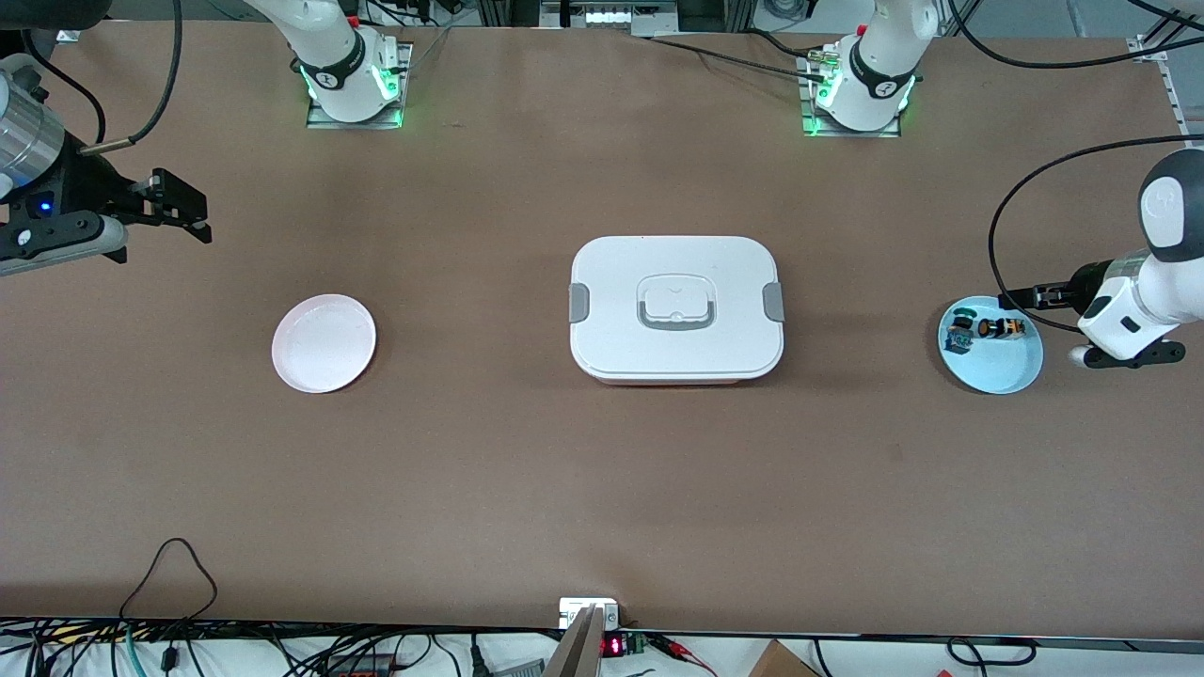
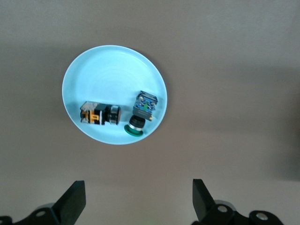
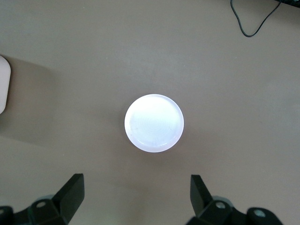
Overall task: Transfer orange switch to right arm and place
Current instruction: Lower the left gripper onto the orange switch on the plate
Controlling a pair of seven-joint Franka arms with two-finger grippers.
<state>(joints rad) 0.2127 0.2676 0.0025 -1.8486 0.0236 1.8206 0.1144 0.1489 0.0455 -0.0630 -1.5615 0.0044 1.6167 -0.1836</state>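
Observation:
The orange switch (image 1: 999, 327) (image 2: 99, 114), black-tipped with an orange band, lies on its side on a light blue plate (image 1: 1002, 369) (image 2: 108, 75) at the left arm's end of the table. A blue-and-green switch (image 1: 959, 334) (image 2: 142, 112) lies beside it on the same plate. My left gripper (image 1: 1039, 324) (image 2: 139, 187) hangs open and empty at that plate's edge, apart from both switches. Over the right arm's end of the table, my right gripper (image 1: 188, 212) (image 3: 137, 180) is open and empty too, with a pale pink plate (image 1: 324, 342) (image 3: 154, 123) in its wrist view.
A white lidded box (image 1: 675, 308) (image 3: 3, 84) with grey side clips and a handle sits in the middle of the table, between the two plates. Cables run along the table's front edge (image 1: 169, 564).

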